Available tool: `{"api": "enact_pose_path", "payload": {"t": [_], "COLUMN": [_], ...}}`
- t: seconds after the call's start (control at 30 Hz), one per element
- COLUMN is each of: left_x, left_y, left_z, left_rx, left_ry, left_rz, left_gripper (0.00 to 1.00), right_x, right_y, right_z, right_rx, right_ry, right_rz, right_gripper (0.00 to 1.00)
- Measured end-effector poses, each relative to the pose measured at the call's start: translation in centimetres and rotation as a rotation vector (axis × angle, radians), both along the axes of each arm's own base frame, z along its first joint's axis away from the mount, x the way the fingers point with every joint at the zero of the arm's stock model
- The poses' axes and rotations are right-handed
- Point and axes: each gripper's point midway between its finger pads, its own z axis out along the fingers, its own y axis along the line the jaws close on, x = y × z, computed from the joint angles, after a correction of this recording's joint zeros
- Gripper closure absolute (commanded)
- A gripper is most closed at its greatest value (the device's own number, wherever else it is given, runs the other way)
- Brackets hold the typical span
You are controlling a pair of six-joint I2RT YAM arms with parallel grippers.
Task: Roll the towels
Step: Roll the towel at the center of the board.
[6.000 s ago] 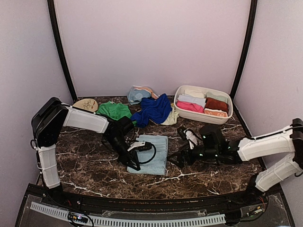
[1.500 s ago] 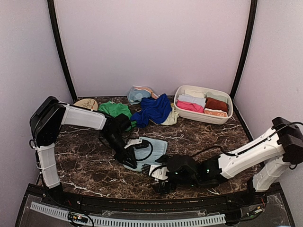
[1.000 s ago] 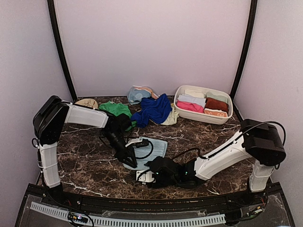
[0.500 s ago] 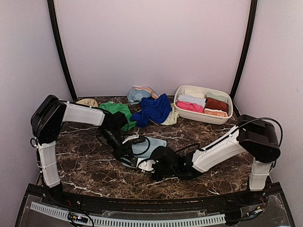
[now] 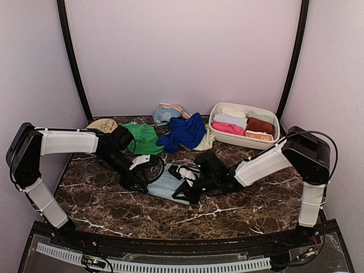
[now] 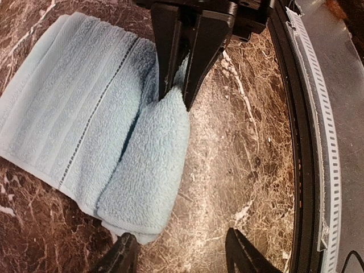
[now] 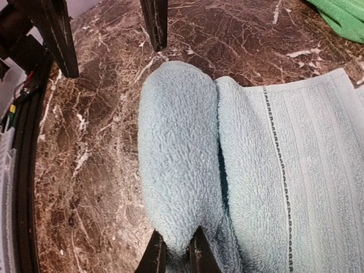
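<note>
Surface: you are working on a dark brown marble table (image 5: 96, 199) with white veins, closed in by pale walls.
Towel in play: your light blue towel (image 5: 165, 183) lies at the table's centre. It is mostly flat, with one side turned over into a thick rolled edge (image 6: 149, 170).
Towel against the right jaws: in the right wrist view the rolled edge runs from 12 o'clock down to 6 o'clock. Its near end sits between the jaws, and the flat part spreads toward 3 o'clock.
Right gripper (image 7: 176, 259): your jaws are pinched together on that end of the rolled edge, with only cloth between them.
Towel against the left jaws: in the left wrist view the rolled edge comes down from 12 o'clock to about 7 o'clock and ends just beside the lower-left finger. You cannot tell from this view whether they touch.
Left gripper (image 6: 182, 261): your jaws stand well apart and hold nothing, with bare marble between them.
From above: the left gripper sits at 9 o'clock of the light blue towel and the right gripper at 4 o'clock.
Other towels: a green towel (image 5: 142, 139) and a royal blue towel (image 5: 183, 132) lie loose at 12 o'clock. Rolled towels (image 5: 244, 126) fill the white basin (image 5: 233, 138) at 1 o'clock.
Disc: a tan disc (image 5: 102, 125) lies at 10 o'clock.
</note>
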Motion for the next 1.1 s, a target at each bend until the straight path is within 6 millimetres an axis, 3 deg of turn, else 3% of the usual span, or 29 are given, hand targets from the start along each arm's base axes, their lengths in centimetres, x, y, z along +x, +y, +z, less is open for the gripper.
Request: {"api": "enact_pose_path", "payload": {"t": [0.43,0.53,0.67,0.8,0.87,0.9,0.97,1.1], "left_x": [-2.3,-1.7,-1.3,-1.3,-1.3,-1.3,-1.4,-1.3], "left_y": [-4.1,-4.6,-4.7,-4.7,-4.8,-4.8,-4.8,-5.1], "left_z": [-0.8,-1.3,-2.5,-3.5,-3.5,-3.5,-3.5,-3.6], "left_rx": [0.023,0.03,0.055,0.074,0.072,0.071,0.071,0.067], "left_ry": [-0.224,-0.261,-0.266,-0.232,-0.224,-0.22,-0.203,-0.122], "left_rz": [-0.189,-0.194,-0.194,-0.183,-0.177,-0.173,-0.161,-0.14], "left_gripper": [0.37,0.47,0.73,0.72,0.77,0.88,0.95,0.98], "right_x": [-1.6,-1.6,-1.8,-1.8,-1.8,-1.8,-1.7,-1.6], "right_y": [-0.3,-0.6,-0.7,-0.7,-0.7,-0.7,-0.7,-1.4], "right_z": [-0.3,-0.3,-0.3,-0.4,-0.4,-0.4,-0.4,0.0], "right_rx": [0.126,0.133,0.132,0.131,0.129,0.128,0.128,0.13], "right_ry": [0.429,0.48,0.513,0.533,0.538,0.54,0.538,0.501], "right_rz": [0.036,0.035,0.038,0.042,0.041,0.041,0.039,0.011], "right_gripper": [1.0,1.0,1.0,1.0,0.95,0.91,0.78,0.58]}}
